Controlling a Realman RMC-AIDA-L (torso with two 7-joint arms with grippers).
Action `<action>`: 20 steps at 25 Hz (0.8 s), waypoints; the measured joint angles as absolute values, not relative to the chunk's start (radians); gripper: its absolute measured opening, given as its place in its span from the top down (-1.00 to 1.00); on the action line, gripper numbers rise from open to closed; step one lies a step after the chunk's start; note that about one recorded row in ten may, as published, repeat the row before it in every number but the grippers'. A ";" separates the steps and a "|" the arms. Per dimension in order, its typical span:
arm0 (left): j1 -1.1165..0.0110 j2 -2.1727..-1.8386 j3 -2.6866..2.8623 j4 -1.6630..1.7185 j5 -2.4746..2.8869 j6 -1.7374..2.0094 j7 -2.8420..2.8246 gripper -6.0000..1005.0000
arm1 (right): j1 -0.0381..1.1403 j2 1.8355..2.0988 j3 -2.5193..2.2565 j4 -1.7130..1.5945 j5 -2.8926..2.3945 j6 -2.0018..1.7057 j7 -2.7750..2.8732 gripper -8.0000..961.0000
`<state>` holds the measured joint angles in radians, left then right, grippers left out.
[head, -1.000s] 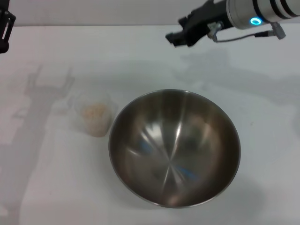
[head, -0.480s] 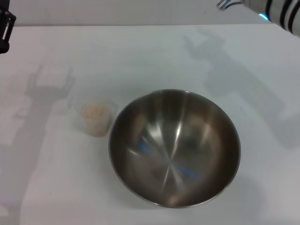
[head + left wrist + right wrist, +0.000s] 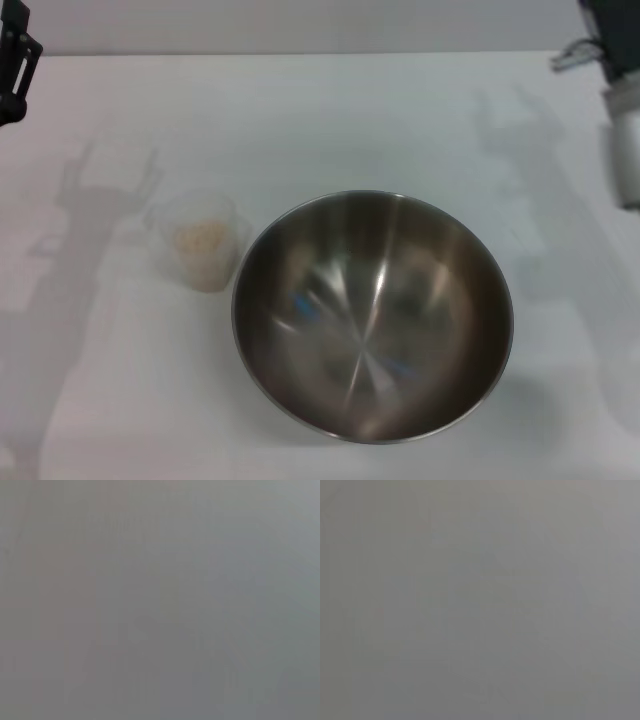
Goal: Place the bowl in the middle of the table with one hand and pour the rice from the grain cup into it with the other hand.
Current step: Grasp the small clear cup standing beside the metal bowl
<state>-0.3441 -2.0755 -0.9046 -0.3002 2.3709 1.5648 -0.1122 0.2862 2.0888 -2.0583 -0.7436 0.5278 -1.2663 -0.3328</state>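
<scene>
One bowl (image 3: 372,316) mid-table (image 3: 330,120), empty; one grain cup (image 3: 199,240) of rice (image 3: 200,238) just beside its left rim; left gripper (image 3: 14,60) and right gripper (image 3: 615,60) at far corners, finger state indiscernible.

Bowl (image 3: 372,316): one, steel.
Grain cup (image 3: 201,241): one, clear plastic.
Rice (image 3: 200,238): one small heap inside the grain cup.
Table (image 3: 330,120): one, white.
Arms at the head view's edges: two, fingers unseen.
</scene>
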 joint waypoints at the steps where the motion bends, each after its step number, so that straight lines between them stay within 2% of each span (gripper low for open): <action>1: -0.344 -2.076 -0.905 -0.300 2.371 1.565 -0.112 -0.66 | 0.286 2.089 -2.058 -0.744 0.528 -1.266 -0.333 0.00; 3: -0.331 -2.074 -0.875 -0.278 2.377 1.567 -0.104 -0.66 | 0.312 2.083 -2.046 -0.567 0.576 -1.377 -0.070 0.00; 8: -0.300 -2.073 -0.831 -0.247 2.378 1.568 -0.103 -0.66 | 0.338 2.078 -2.001 -0.336 0.594 -1.396 0.189 0.00; 20: -0.219 -2.075 -0.650 -0.197 2.378 1.489 -0.087 -0.66 | 0.389 2.070 -1.899 -0.170 0.595 -1.387 0.217 0.00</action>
<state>-0.2191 -2.0746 -0.6503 -0.1966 2.3779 1.4893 -0.0869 0.3892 2.0704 -1.8992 -0.1704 0.5953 -1.3869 0.2169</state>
